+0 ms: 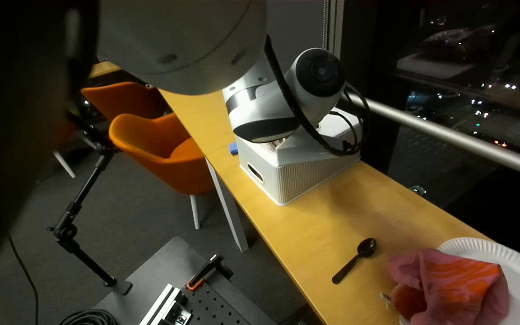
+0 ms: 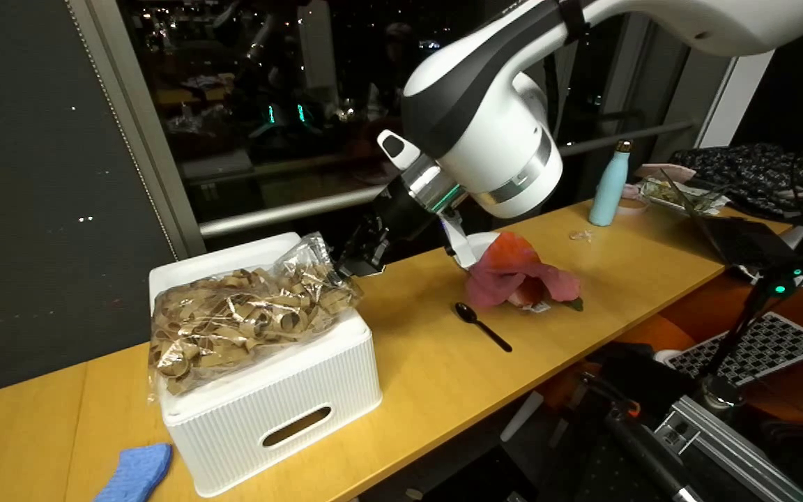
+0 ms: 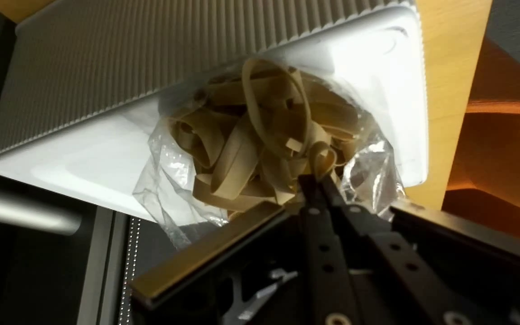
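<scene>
The fingers (image 3: 308, 192) are clenched at a small loop (image 3: 322, 160); whether they pinch it, I cannot tell. The loops (image 3: 236, 169), in a bag (image 3: 373, 171) upon the box (image 2: 353, 369), seem light and pliable, best taken by a raised edge. Loose bag plastic may hinder. Farther on the desk (image 2: 429, 376): spoon (image 2: 488, 331), cloth (image 2: 506, 265).

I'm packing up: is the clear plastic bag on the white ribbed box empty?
Not empty: the bag holds curled brown strips, visible through its plastic.
</scene>
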`<action>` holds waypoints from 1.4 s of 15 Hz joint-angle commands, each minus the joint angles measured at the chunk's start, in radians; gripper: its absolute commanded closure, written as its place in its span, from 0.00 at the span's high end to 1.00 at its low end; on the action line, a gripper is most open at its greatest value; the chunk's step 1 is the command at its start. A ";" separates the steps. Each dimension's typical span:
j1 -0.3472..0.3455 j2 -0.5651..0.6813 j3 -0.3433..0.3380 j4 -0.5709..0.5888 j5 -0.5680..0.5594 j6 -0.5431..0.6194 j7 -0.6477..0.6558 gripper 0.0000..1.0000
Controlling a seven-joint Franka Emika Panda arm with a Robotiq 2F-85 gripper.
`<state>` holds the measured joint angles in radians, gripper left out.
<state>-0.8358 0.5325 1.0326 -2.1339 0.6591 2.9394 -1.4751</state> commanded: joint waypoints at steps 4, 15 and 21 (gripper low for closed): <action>0.086 0.130 -0.053 0.101 -0.109 0.048 -0.014 0.01; 0.052 0.097 -0.011 0.063 -0.127 0.071 0.000 0.53; -0.005 0.077 0.035 0.025 -0.134 0.102 0.006 0.76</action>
<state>-0.7802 0.5813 1.0102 -2.0855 0.5683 2.9974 -1.4750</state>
